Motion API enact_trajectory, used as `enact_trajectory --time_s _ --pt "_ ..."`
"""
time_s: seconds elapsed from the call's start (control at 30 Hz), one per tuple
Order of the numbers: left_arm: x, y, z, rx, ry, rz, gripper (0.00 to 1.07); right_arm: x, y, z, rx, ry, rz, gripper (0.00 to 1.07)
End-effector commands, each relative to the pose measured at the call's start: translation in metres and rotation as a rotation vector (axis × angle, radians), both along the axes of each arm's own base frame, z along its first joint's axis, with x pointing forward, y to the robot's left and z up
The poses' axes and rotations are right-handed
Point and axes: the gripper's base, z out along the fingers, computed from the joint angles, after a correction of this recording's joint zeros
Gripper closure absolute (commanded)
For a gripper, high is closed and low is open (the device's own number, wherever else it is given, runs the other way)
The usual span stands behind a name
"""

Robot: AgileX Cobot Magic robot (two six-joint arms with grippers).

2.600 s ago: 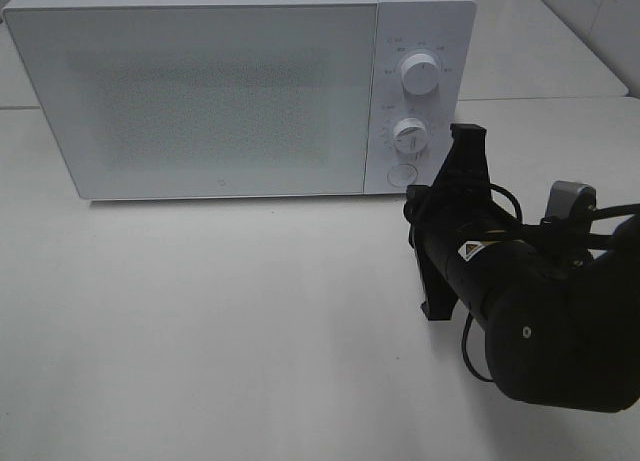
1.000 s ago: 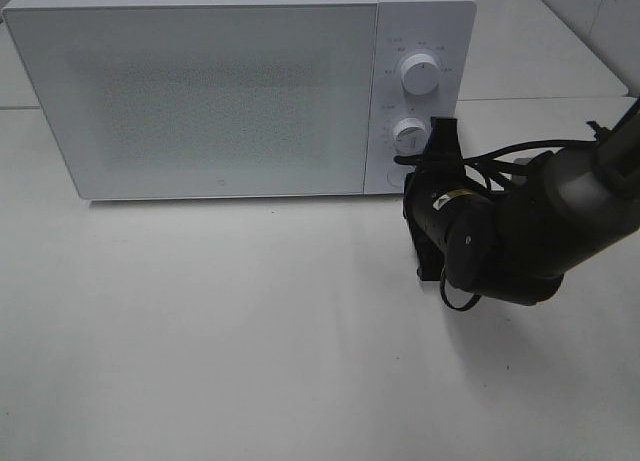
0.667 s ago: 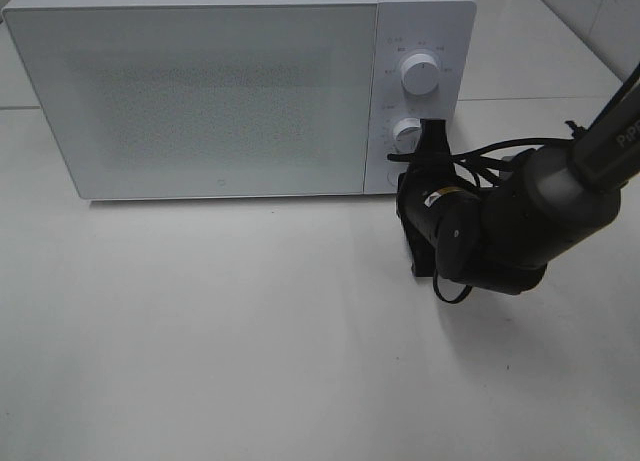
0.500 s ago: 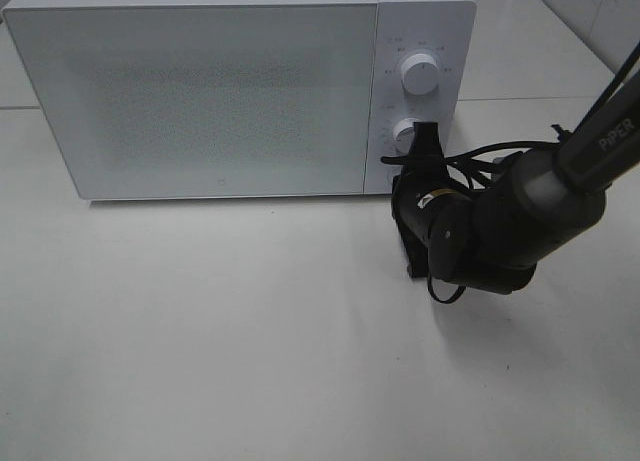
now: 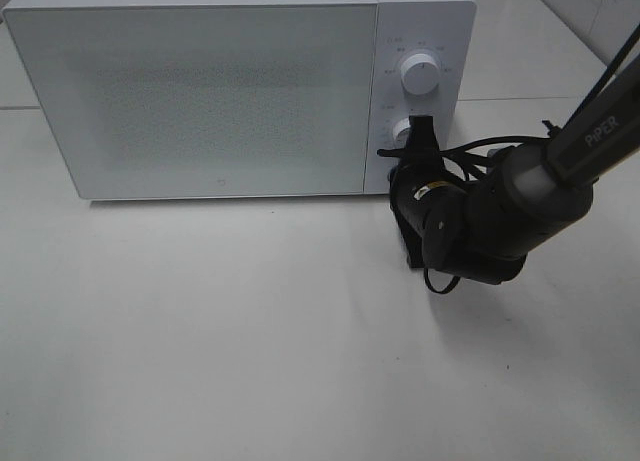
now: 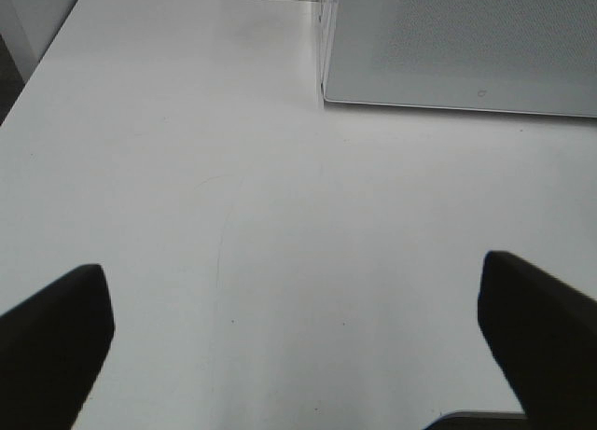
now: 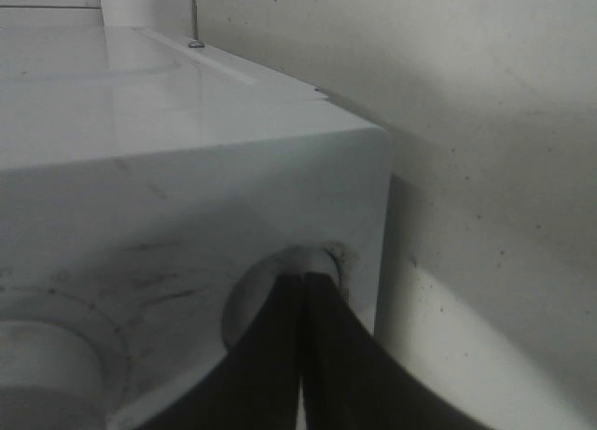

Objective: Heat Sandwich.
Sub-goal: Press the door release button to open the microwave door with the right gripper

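The sandwich is out of view in every frame. The white microwave stands at the back of the table with its door closed. My right gripper is shut, and its joined tips press into the round button recess at the bottom of the control panel. In the right wrist view the shut fingertips meet the round button recess near the microwave's corner. My left gripper is open over the bare table with nothing between its fingers.
Two dials sit on the control panel, the upper knob and the lower knob, the lower one partly behind the right arm's cables. The microwave's front corner shows ahead of the left gripper. The white table spreads in front.
The right arm has moved left and closer to the microwave's control panel, bringing its shut fingers onto the round button. The microwave door stays closed.
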Motion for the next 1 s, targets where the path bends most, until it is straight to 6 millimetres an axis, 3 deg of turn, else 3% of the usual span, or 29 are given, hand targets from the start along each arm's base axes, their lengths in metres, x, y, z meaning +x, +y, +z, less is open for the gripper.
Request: enact_trajectory --time_s 0.03,0.6,0.7,1.0 --pt "0.000 0.000 0.000 -0.001 -0.010 -0.001 0.07 0.009 -0.002 0.009 -0.014 -0.090 -0.020 1.07" --pt "0.000 0.000 0.000 -0.001 -0.010 -0.001 0.07 0.039 -0.008 0.032 0.009 -0.283 -0.108 1.07" --pt "0.000 0.000 0.000 -0.001 -0.010 -0.001 0.07 0.049 -0.005 0.033 0.014 -0.304 -0.098 1.07" --pt "0.000 0.000 0.000 -0.001 -0.010 -0.001 0.07 0.049 -0.003 0.026 0.003 -0.244 -0.078 1.07"
